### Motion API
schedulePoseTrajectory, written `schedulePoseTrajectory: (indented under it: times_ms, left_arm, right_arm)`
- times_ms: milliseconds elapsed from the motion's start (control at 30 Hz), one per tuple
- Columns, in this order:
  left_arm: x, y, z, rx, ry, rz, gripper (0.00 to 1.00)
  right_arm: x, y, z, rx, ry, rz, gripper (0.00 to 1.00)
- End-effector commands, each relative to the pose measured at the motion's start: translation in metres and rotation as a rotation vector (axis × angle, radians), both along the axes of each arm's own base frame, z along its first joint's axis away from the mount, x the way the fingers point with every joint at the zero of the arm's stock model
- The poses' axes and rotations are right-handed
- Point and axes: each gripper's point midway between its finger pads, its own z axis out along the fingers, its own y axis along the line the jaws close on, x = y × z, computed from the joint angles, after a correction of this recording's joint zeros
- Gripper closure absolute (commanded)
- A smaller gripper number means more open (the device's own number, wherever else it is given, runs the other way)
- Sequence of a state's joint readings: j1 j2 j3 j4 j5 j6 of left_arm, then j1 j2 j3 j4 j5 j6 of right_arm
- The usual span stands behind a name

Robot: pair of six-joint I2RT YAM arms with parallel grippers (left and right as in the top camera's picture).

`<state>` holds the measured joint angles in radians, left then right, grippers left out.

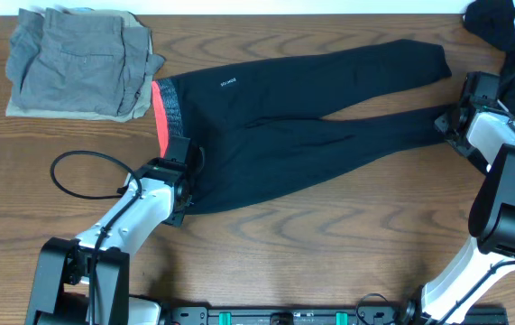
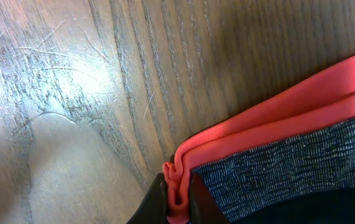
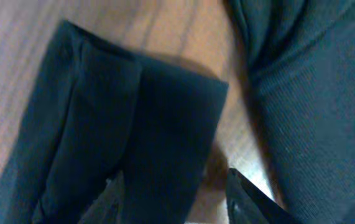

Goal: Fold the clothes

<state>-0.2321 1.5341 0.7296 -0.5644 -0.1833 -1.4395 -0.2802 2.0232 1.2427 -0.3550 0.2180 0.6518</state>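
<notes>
Left claw [image 2: 178, 186] clamped on coral waistband [image 2: 276, 106] corner of black leggings [image 1: 311, 108]; right claw [image 3: 177, 199] spread astride leg cuff [image 3: 133, 124]. Limp, light, likely slippery; best gripped at hems.

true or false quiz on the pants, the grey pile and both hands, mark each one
1. The left hand pinches the coral edge of the waistband of the black pants. True.
2. The grey clothes lie on top of the pants. False: they sit apart, past the waistband at the far left corner.
3. The right hand is shut tight on the waistband. False: its fingers stand apart on either side of a leg end.
4. The pants lie stretched out, not yet folded. True.
5. A small white logo shows near the waistband. True.
</notes>
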Motion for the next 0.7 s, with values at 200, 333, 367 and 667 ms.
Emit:
schedulePoseTrajectory:
  times_ms: [200, 333, 367, 667]
  left_arm:
    - [-0.004, 0.005, 0.001, 0.023, 0.008, -0.003, 0.94]
    - [-0.005, 0.005, 0.001, 0.024, 0.012, -0.003, 0.94]
    - [-0.005, 0.005, 0.001, 0.024, 0.012, -0.003, 0.94]
    - [-0.003, 0.006, 0.003, 0.043, 0.019, -0.079, 0.94]
  right_arm:
    - [0.004, -0.013, -0.011, -0.013, -0.013, -0.014, 0.49]
    - [0.003, -0.017, -0.019, -0.010, -0.005, -0.021, 0.62]
    - [0.002, -0.016, -0.023, -0.006, 0.002, -0.015, 0.69]
    - [0.000, -0.011, -0.024, 0.009, 0.031, 0.063, 0.99]
